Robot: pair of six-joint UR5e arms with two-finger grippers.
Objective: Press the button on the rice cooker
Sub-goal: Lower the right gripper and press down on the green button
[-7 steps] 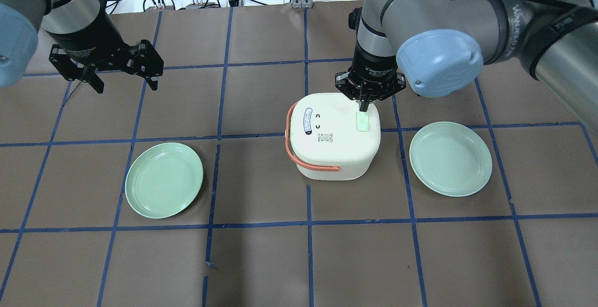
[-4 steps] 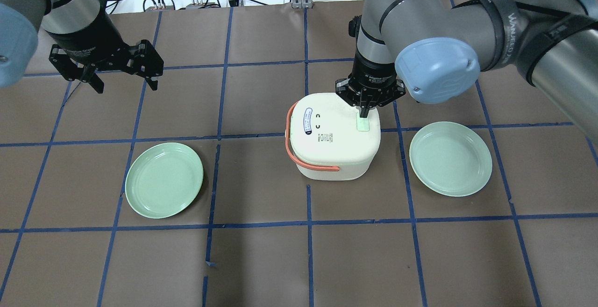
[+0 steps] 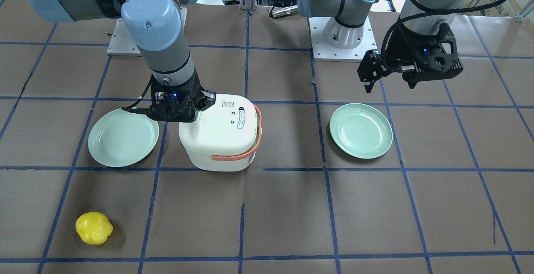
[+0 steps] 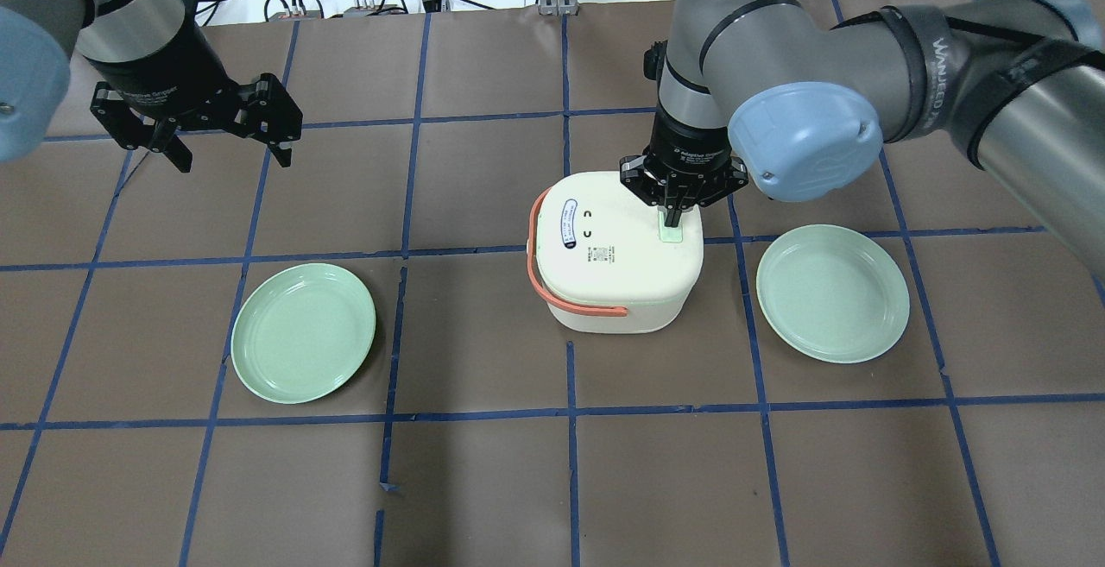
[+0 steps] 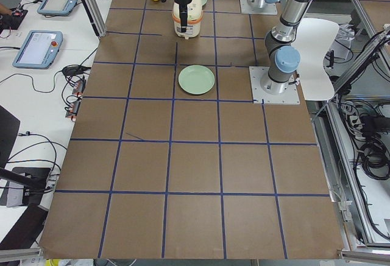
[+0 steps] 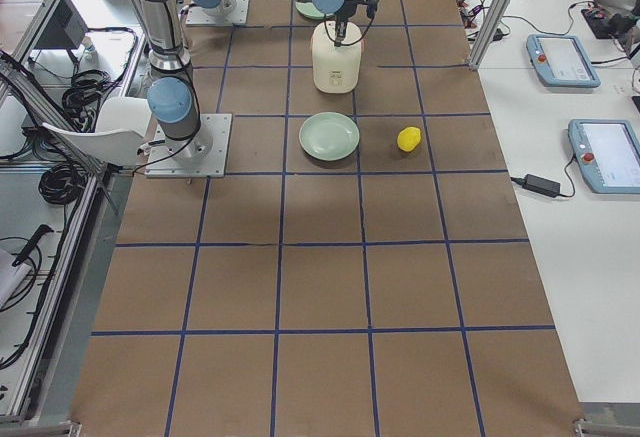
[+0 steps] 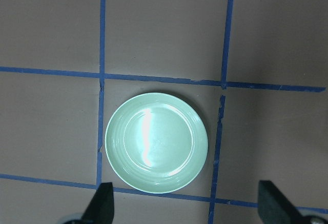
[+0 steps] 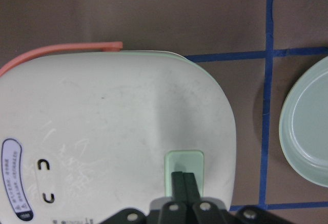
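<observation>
The white rice cooker [image 4: 609, 256] with an orange handle stands mid-table; it also shows in the front view [image 3: 221, 134]. Its pale green button [image 4: 670, 232] lies on the lid's right side, and in the right wrist view [image 8: 184, 163]. My right gripper [image 4: 672, 220] is shut, fingers together, pointing down with the tips on the button [image 8: 183, 179]. My left gripper [image 4: 229, 153] is open and empty, hovering high at the far left, above a green plate [image 7: 156, 142].
Two green plates lie on the table, one left [image 4: 303, 331] and one right [image 4: 832, 292] of the cooker. A yellow pepper-like object [image 3: 94, 227] sits near the operators' edge. Cables run along the far edge.
My right gripper has come down and forward a little, and its shut fingertips now rest on the green button. The left arm has not moved.
</observation>
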